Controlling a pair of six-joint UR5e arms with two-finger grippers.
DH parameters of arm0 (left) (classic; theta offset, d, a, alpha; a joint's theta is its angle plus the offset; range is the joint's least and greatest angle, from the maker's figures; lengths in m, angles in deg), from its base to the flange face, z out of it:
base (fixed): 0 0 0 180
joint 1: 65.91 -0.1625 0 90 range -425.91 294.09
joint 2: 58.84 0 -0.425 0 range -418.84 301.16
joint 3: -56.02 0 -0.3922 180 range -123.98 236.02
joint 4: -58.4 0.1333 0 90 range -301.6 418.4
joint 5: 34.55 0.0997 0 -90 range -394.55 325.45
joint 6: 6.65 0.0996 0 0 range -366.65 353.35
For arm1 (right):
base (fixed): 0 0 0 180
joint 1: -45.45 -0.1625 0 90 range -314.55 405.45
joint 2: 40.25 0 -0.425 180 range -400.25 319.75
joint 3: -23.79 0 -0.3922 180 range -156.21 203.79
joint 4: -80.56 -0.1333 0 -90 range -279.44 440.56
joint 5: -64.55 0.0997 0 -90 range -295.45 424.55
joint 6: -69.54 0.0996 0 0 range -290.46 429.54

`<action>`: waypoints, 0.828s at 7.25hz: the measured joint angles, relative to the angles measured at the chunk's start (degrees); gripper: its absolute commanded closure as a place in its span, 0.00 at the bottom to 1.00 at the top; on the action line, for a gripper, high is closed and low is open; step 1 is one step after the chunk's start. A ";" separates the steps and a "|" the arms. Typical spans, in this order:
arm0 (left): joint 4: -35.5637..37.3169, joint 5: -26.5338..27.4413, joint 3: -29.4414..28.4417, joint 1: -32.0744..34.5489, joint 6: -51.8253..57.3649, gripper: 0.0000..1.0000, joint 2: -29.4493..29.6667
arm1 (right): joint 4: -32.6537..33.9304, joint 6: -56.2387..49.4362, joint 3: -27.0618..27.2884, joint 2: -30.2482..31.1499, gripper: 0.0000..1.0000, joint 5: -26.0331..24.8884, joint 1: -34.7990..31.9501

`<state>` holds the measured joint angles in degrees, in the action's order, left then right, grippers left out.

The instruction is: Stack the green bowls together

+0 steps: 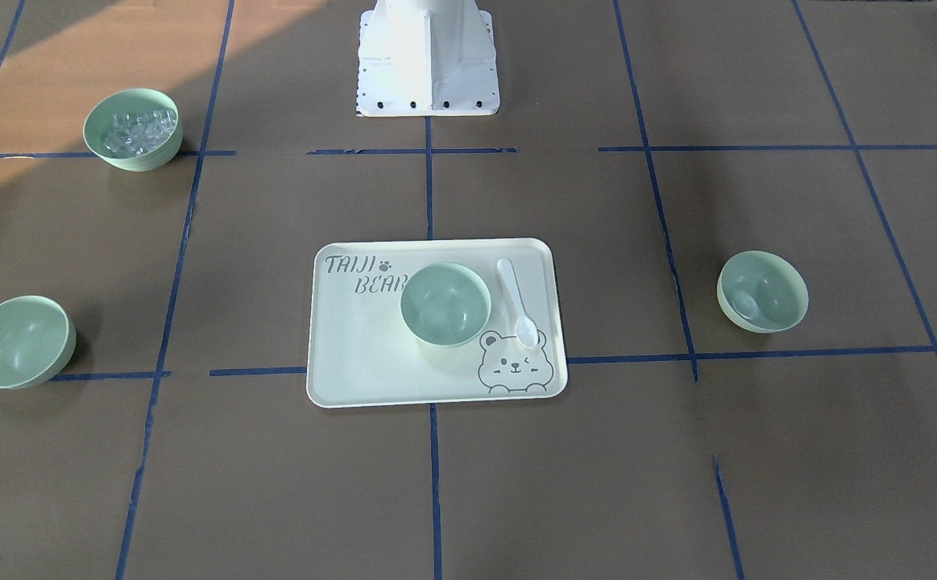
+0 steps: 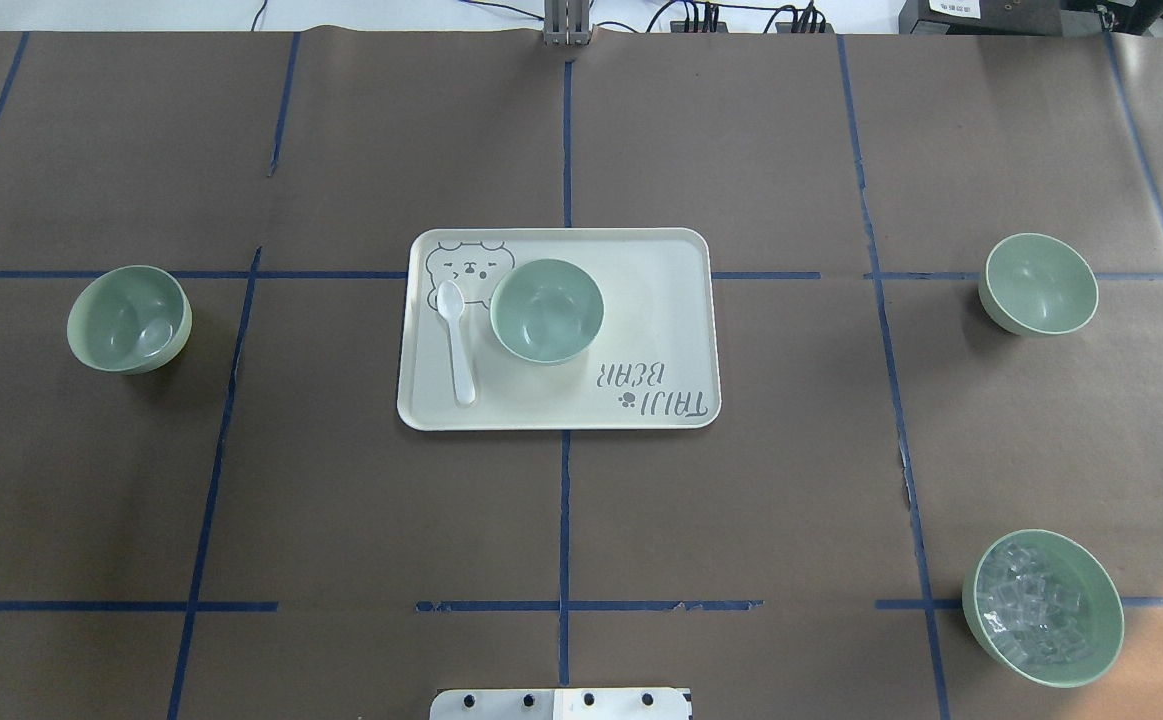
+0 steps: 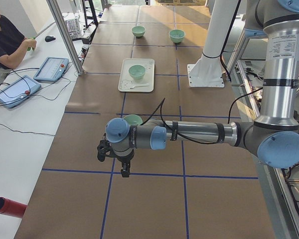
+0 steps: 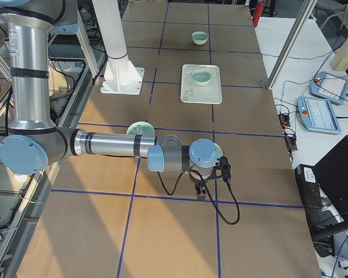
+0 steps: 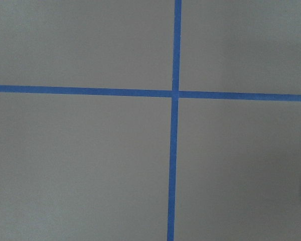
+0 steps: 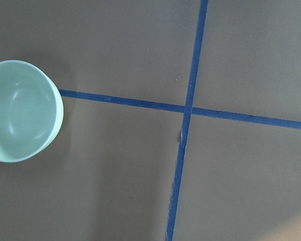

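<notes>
Three plain green bowls stand apart. One sits on the cream tray (image 2: 641, 300), seen from overhead (image 2: 547, 310) and from the front (image 1: 445, 304). One stands on the table's left side (image 2: 129, 318), (image 1: 761, 291). One stands on the right side (image 2: 1039, 283), (image 1: 18, 341), and shows in the right wrist view (image 6: 20, 110). My left gripper (image 3: 124, 173) hangs over the left end of the table, past the left bowl (image 3: 133, 119). My right gripper (image 4: 203, 194) hangs over the right end, past the right bowl (image 4: 218, 152). I cannot tell whether either is open or shut.
A fourth green bowl with clear ice-like cubes (image 2: 1043, 607) stands near the robot on the right. A white spoon (image 2: 457, 340) lies on the tray beside the bowl. Blue tape lines (image 5: 174, 93) cross the brown table. An operator (image 3: 5, 42) sits at the far side.
</notes>
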<state>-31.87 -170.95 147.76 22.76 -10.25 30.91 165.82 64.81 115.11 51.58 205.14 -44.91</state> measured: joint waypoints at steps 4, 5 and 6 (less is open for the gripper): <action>-2.48 0.04 2.73 -0.65 -0.20 0.00 0.94 | -0.48 -0.08 0.19 -0.36 0.00 -0.14 0.11; -6.01 -0.06 3.82 -2.37 -2.55 0.00 1.20 | -0.57 -0.03 0.32 -0.65 0.00 -0.10 0.14; -11.14 -0.11 4.41 -5.68 -8.90 0.00 1.15 | -0.60 0.05 0.40 -0.79 0.00 0.06 0.24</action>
<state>-43.01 -171.06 152.17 17.09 -19.14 32.07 165.22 64.86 115.51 50.79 205.20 -44.66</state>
